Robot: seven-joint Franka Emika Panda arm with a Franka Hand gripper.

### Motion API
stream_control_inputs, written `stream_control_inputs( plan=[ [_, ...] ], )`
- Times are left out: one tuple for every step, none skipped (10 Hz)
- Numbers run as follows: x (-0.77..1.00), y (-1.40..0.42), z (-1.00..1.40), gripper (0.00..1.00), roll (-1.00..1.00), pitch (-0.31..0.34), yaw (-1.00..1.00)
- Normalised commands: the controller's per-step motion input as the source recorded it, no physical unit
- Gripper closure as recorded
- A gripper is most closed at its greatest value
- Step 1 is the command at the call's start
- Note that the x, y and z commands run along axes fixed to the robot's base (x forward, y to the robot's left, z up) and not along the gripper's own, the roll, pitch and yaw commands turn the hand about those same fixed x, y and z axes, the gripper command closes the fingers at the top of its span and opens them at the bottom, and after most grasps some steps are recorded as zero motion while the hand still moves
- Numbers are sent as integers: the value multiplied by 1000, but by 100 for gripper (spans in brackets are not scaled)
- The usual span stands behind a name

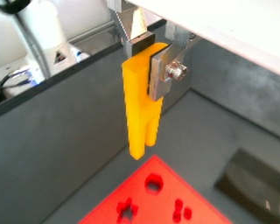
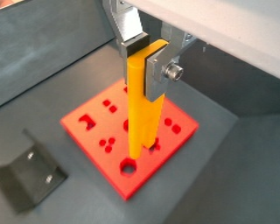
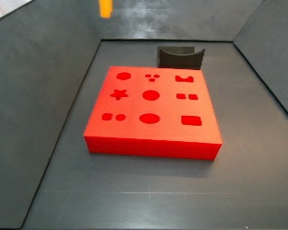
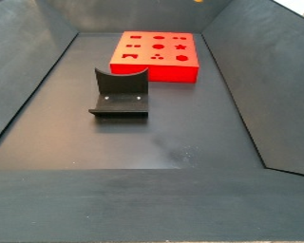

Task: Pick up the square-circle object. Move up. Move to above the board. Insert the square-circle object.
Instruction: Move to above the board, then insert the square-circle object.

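Yellow-orange square-circle object [image 1: 143,101] hangs upright, well clear of the floor, its top end clamped between the gripper [image 1: 149,54] fingers [image 1: 161,72], flat silver plates pressed on either side; same grip shows in both wrist views [image 2: 145,96]. The two prongs point down, free ends in the air. In a wrist view the lower end lines up over the red board [image 2: 130,131], above a hexagonal hole near one corner, not touching it as far as can be told. In a side view only a small orange bit of the piece [image 3: 105,8] shows at the upper edge, high above and behind the board [image 3: 153,110]; the gripper itself is out of that view. The board lies flat on the dark floor [image 4: 167,142], shaped holes up. Dark fixture [image 4: 121,92] stands just beside the board's edge, apart from it [image 3: 180,57].
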Motion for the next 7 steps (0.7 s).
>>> stream_control_inputs(
  plan=[
    [598,-1000,-25,100,-8,28,8],
    [620,-1000,-28,100,12,30,10],
    [603,-927,-23,100,24,32,10],
    [438,-625,-17,100,40,40,5],
    [237,-318,11,100,51,45,6],
    [124,-170,16,100,64,38,6],
    [0,0,-134,100,0,0,-1000]
  ],
)
